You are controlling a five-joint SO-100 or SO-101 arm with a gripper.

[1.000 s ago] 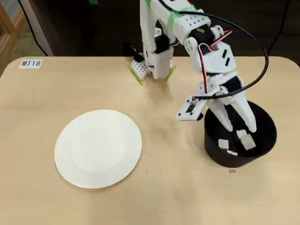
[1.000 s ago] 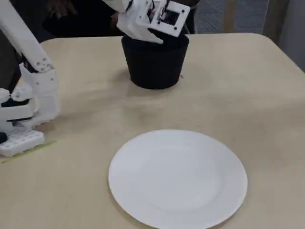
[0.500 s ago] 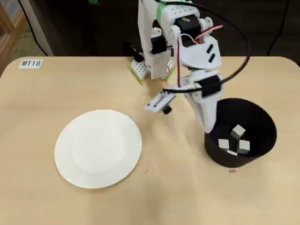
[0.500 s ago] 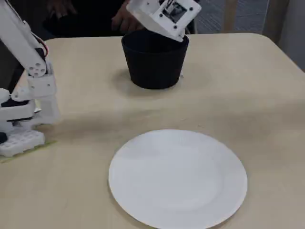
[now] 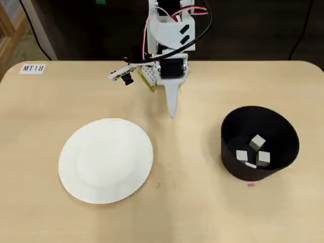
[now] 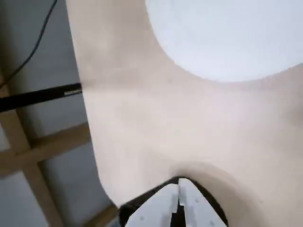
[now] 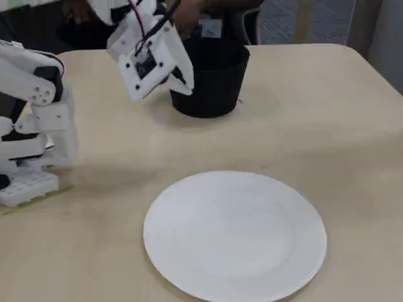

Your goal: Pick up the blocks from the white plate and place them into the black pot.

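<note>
Since the plate (image 5: 106, 160) was bare, glossy white w/ a shallow rim, pick/place looked done: three pale cubes (image 5: 257, 142) visible on the floor of the matte black pot (image 5: 230, 132), a 4th possibly hidden. Gripper (image 5: 172, 114) hung over bare tabletop between plate and pot, jaws closed tip-to-tip w/ nothing held, still moving, clear of both.

White printed arm (image 5: 169, 38); red, black cables; tapered white hand (image 5: 172, 104).
</note>
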